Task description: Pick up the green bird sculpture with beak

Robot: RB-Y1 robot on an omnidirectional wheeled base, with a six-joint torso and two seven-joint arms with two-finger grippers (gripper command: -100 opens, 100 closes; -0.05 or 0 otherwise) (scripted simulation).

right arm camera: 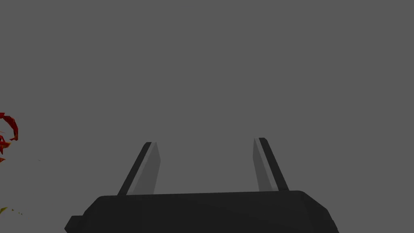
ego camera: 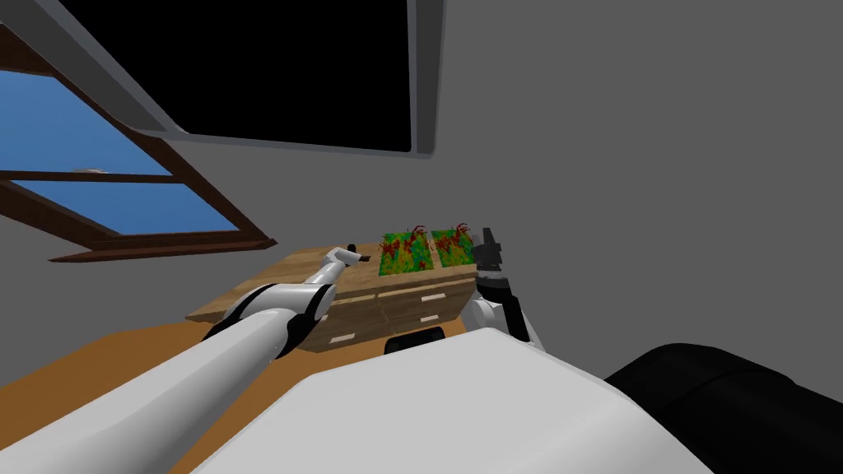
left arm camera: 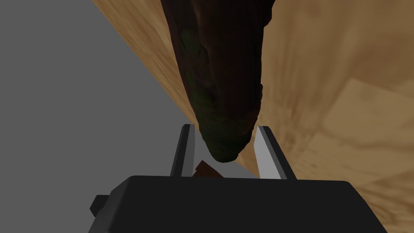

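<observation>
Well, the robot's left arm (ego camera: 272, 317) is stretched out over a wooden counter (ego camera: 247, 300) that has drawers (ego camera: 412, 303) in its front. The left jaws are pulled in close on the bird sculpture (left arm camera: 220, 81). The two thin fingers (left arm camera: 267, 151) press the sides of its narrow end. The bird is long and dark brown with dull green patches, and I cannot tell which end is the beak. It hangs right over the counter top, close to the counter's edge, with plain grey past that edge. I cannot tell if it rests on the wood or is lifted off it. From where the robot's head looks, the bird is just a small dark bit at the tip of the left arm. Next to it on the counter stand two bushy plants (ego camera: 403, 251), green and yellow with red twigs, side by side. The right arm (ego camera: 498, 292) is held up at the far end of the counter, just beside the second plant (ego camera: 453, 244). The right jaws are wide open, with the fingers (right arm camera: 147, 170) well apart and nothing between them. A brown window (ego camera: 123, 239) with blue sky is off to the left.
</observation>
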